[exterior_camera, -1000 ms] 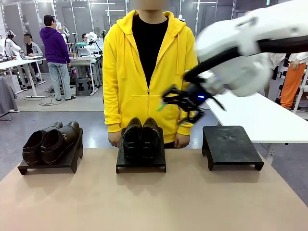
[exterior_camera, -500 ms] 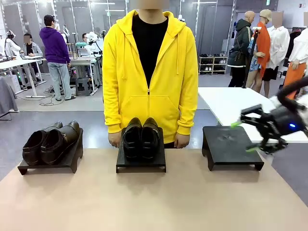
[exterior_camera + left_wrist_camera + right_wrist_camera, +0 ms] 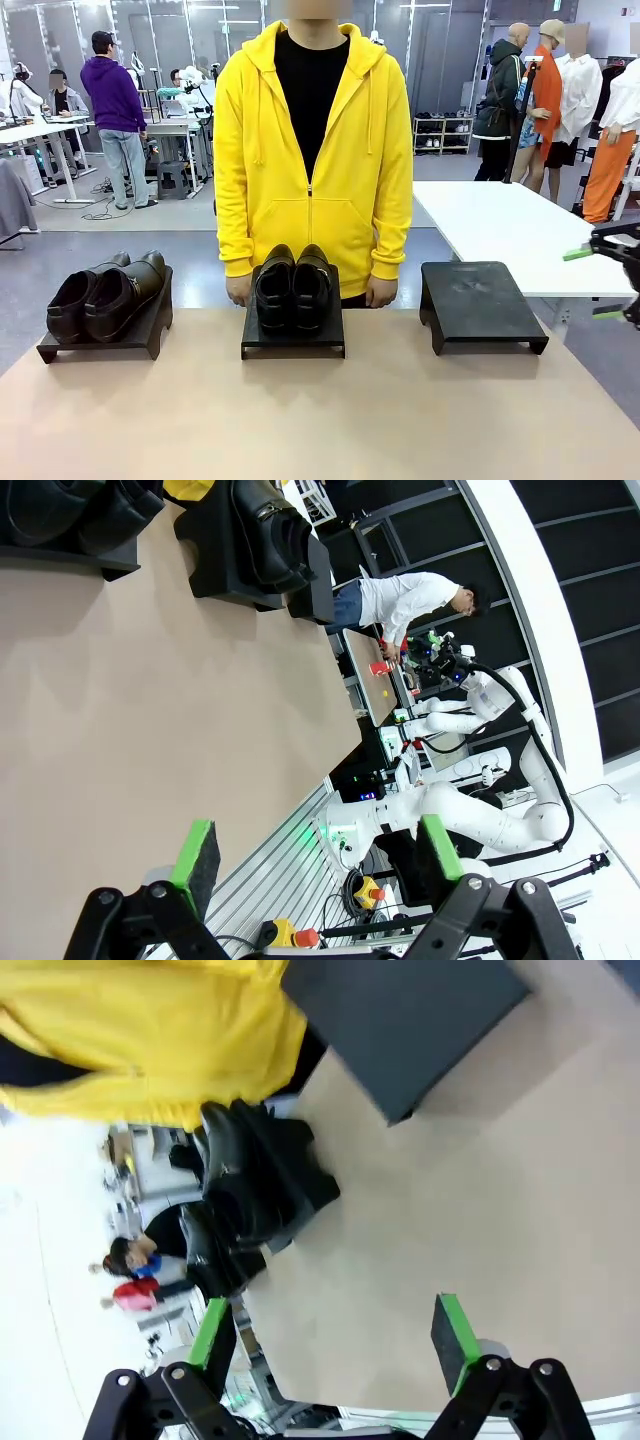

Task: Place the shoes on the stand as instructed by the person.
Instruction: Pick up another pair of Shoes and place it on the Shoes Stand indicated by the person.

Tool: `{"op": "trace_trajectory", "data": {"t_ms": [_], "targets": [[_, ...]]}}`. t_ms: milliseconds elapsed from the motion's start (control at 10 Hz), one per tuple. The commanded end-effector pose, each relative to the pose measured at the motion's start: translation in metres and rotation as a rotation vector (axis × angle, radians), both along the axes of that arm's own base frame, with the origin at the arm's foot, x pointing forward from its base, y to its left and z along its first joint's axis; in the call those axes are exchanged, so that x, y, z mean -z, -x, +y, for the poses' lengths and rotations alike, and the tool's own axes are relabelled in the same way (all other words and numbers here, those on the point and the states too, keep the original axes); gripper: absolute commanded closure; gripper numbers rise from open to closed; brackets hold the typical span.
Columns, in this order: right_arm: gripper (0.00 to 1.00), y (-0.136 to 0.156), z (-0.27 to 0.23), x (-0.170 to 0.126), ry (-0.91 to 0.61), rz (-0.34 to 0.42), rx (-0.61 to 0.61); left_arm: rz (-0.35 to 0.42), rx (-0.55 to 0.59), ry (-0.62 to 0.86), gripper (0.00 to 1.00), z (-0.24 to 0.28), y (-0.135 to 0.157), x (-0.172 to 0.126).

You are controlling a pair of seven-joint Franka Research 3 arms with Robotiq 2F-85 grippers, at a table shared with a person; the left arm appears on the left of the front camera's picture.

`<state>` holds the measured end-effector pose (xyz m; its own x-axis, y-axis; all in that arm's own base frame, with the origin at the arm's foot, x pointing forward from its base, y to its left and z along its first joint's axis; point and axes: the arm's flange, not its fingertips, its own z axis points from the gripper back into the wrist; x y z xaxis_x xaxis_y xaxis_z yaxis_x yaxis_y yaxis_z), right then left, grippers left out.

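While both pairs of shoes [image 3: 200,292] are seen on stands, the stand at three o'clock [image 3: 480,298] sits bare; both grippers [image 3: 335,1345] [image 3: 315,855] gape empty, so the person's [image 3: 312,150] cue is probably awaited.

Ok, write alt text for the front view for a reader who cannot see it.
Three low black stands sit on a tan table: the left stand and middle stand each hold a pair of dark dress shoes, the right stand holds nothing. A person in a yellow hoodie stands behind.

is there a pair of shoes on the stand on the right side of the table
No, the right stand is bare; the pairs sit on the left and middle stands.
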<state>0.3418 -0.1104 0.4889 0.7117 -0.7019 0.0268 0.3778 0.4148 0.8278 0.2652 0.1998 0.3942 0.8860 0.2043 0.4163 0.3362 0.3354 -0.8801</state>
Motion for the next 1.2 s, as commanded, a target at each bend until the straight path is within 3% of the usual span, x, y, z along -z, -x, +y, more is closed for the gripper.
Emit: {"op": "trace_trajectory", "data": {"t_ms": [0, 300, 600, 900, 1100], "targets": [[0.00, 0.064, 0.019, 0.057, -0.072, 0.015, 0.038, -0.019, 0.004, 0.011, 0.00, -0.001, 0.001, -0.001], [0.00, 0.068, 0.016, 0.079, -0.093, 0.008, 0.046, -0.019, 0.004, 0.011, 0.00, -0.001, 0.001, -0.001], [0.00, 0.075, 0.019, 0.091, -0.069, 0.048, 0.100, -0.019, 0.004, 0.011, 0.00, -0.001, 0.001, -0.001], [0.00, 0.114, 0.019, 0.112, -0.085, 0.072, 0.209, -0.019, 0.004, 0.011, 0.00, -0.001, 0.001, -0.001], [0.00, 0.146, 0.025, 0.129, -0.114, 0.048, 0.258, -0.019, 0.004, 0.011, 0.00, -0.001, 0.001, -0.001]]}}
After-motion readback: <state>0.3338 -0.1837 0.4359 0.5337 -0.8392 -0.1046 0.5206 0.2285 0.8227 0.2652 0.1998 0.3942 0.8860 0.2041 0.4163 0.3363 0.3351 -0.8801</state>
